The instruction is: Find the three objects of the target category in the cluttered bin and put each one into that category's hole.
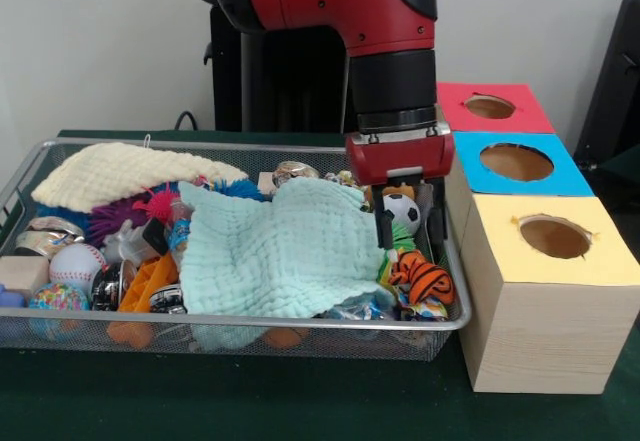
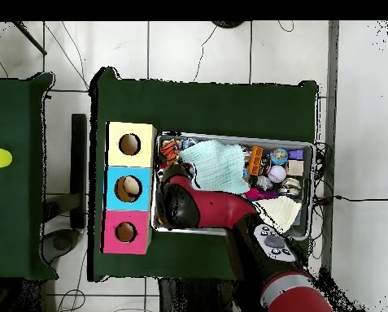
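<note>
The wire mesh bin (image 1: pixel 20 186) is full of toys and cloths; it also shows in the overhead view (image 2: pixel 311 175). My gripper (image 1: pixel 410 233) hangs low over the bin's right end, close to the boxes. It is open, with a small black-and-white soccer ball (image 1: pixel 402 211) between its fingers (image 1: pixel 384 229). The orange tiger-striped toy (image 1: pixel 422 279) lies just in front of it, by the bin's rim. A baseball (image 1: pixel 77 264) lies at the bin's left end. The red-topped box's hole (image 1: pixel 490 107) is farthest back in the row; overhead it is lowest (image 2: pixel 125 232).
A mint cloth (image 1: pixel 285 251) covers the bin's middle and a cream cloth (image 1: pixel 120 173) its back left. Purple (image 1: pixel 110 219) and pink (image 1: pixel 155 204) spiky pom balls lie between them. The blue-topped box (image 1: pixel 565 176) and yellow-topped box (image 1: pixel 610 261) stand right of the bin.
</note>
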Available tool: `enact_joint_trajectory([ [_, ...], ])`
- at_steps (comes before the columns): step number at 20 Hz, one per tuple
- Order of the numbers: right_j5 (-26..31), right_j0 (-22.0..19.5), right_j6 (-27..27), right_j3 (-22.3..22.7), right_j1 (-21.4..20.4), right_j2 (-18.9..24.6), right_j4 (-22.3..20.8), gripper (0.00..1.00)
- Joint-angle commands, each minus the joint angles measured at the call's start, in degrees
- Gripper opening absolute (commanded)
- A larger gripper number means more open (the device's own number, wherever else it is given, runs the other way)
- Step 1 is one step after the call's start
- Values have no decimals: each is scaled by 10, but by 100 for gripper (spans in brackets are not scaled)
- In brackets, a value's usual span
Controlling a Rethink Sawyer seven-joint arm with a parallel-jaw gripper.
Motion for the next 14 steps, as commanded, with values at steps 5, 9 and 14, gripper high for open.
enact_joint_trajectory([
  [5,-66,26,102,-4,21,14,-18,100],
  [9,-74,35,96,-12,30,2,-19,100],
  [14,-66,38,89,-19,24,-3,-18,100],
])
